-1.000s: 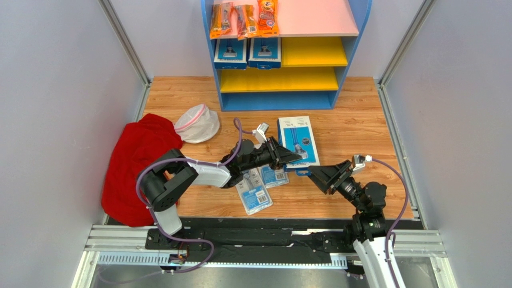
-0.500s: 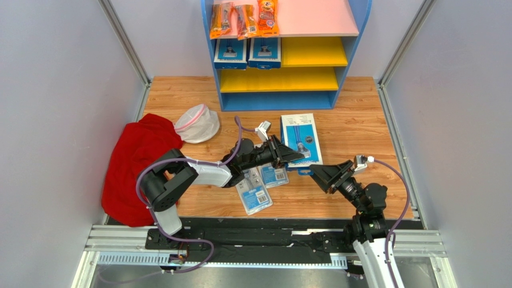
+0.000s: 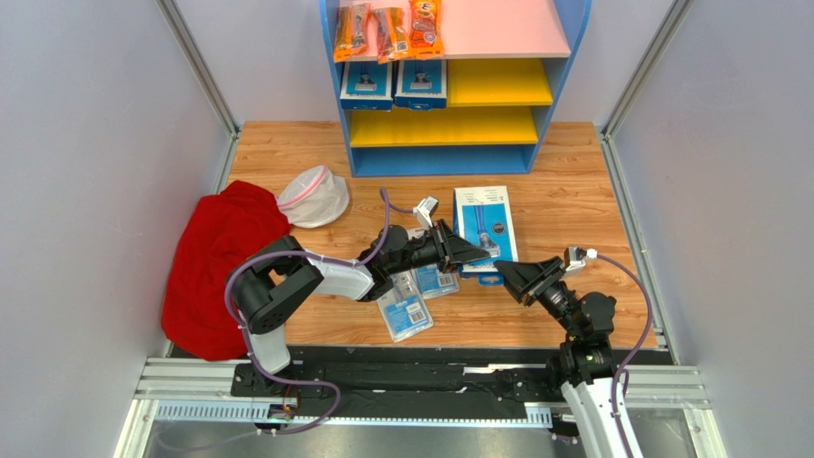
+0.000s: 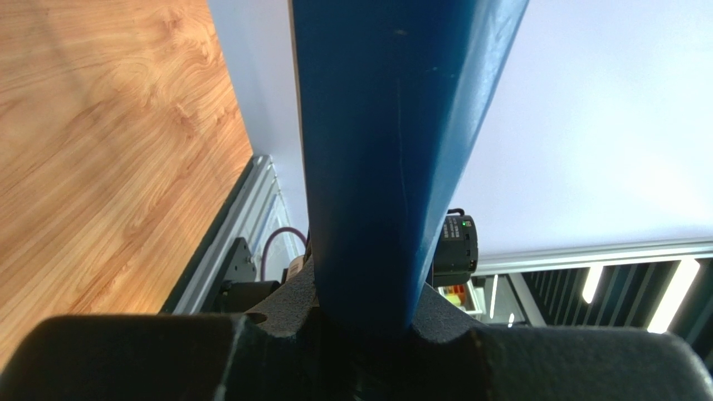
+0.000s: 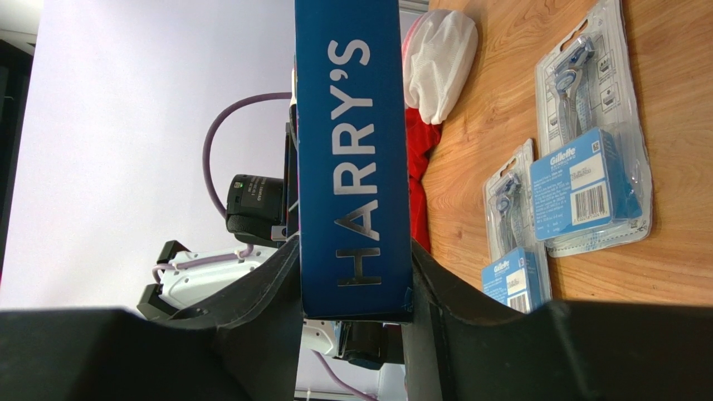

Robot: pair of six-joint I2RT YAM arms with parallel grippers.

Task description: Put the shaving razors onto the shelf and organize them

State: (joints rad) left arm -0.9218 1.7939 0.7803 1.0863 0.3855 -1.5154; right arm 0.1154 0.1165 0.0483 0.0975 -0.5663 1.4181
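A large blue razor pack (image 3: pixel 485 225) is held off the table between both grippers. My left gripper (image 3: pixel 474 253) is shut on its left edge, which fills the left wrist view (image 4: pixel 377 150). My right gripper (image 3: pixel 503 271) is shut on its near end; the side reading HARRY'S (image 5: pixel 351 159) sits between the fingers. Two smaller pale packs (image 3: pixel 403 307) (image 3: pixel 436 280) lie on the table under the left arm and also show in the right wrist view (image 5: pixel 590 167) (image 5: pixel 512 251). Two large packs (image 3: pixel 367 84) (image 3: pixel 421 83) lie on the upper yellow board of the shelf (image 3: pixel 549 119).
Three orange snack packets (image 3: pixel 387 29) lie on the pink top board. A red cloth (image 3: pixel 222 262) and a white mesh bag (image 3: pixel 315 196) lie at the left. Grey walls and metal rails close in both sides.
The large pack has moved right and a little farther from the arm bases, turning straighter, with both grippers now on it. The small packs have not moved.
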